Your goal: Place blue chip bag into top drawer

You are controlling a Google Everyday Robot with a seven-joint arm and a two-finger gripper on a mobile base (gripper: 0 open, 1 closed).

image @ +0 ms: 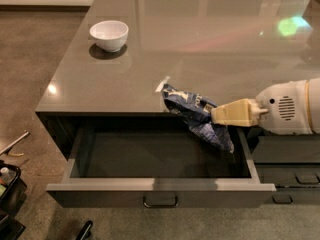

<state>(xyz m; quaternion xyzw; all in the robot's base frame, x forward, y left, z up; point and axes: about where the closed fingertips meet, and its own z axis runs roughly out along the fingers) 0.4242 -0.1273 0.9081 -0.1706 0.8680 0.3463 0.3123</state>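
Note:
The blue chip bag [194, 115] hangs crumpled in the air, held by my gripper [216, 115], whose tan fingers [233, 113] are shut on its right side. The bag hangs over the front edge of the counter and the back right part of the top drawer [160, 186]. The drawer is pulled fully open, dark inside, with a light grey rim and a small curved handle [160, 202] at its front centre. My white arm [292, 107] reaches in from the right.
A white bowl [109, 35] stands on the grey glossy counter [200, 39] at the back left. Narrower dark drawers [290, 169] sit to the right of the open drawer. Dark objects [7, 194] lie on the floor at the lower left.

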